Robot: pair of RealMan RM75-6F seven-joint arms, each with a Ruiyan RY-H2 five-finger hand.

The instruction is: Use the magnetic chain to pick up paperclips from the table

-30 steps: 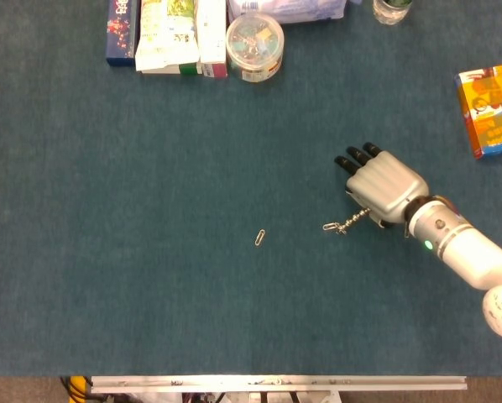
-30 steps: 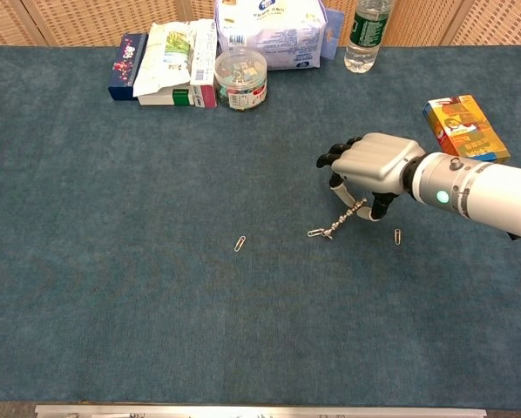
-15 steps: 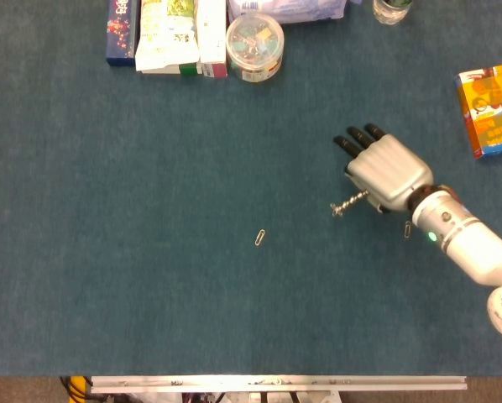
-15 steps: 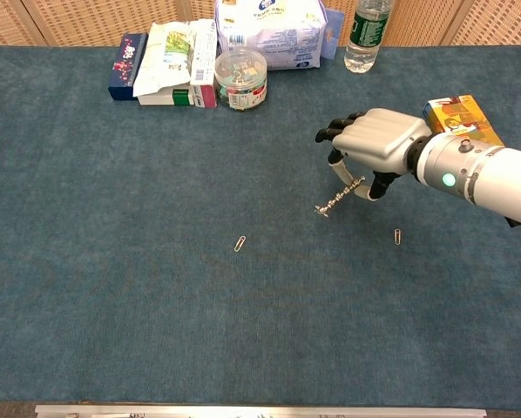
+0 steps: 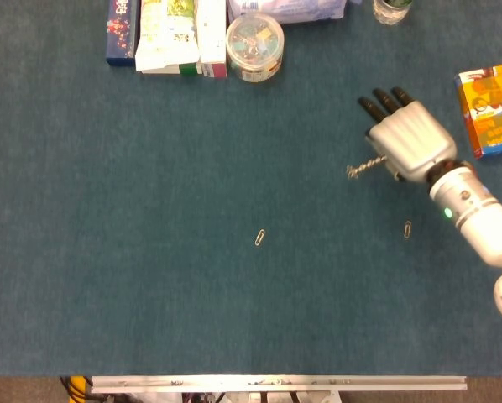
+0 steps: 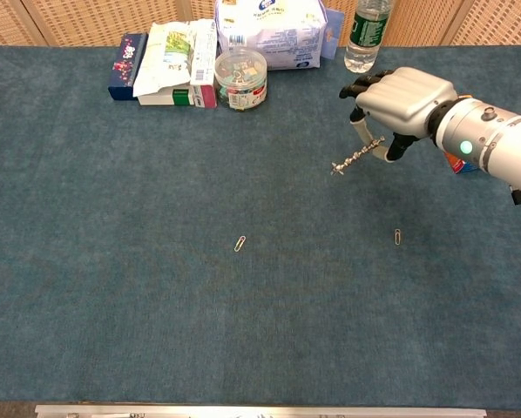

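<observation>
Right silver robot hand (image 6: 400, 96) fingers curled, gripping the beaded metal magnetic chain (image 6: 355, 158) above the blue worktop (image 6: 156, 305); two small wire paperclips (image 6: 240, 244) (image 6: 397, 236) lie below.

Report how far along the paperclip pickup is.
Done: the right hand holds the magnetic chain lifted off the table, and what looks like a paperclip hangs at its tip. In hand: that lift. Left: two paperclips lie on the blue cloth, one near the middle, one below the hand.
</observation>
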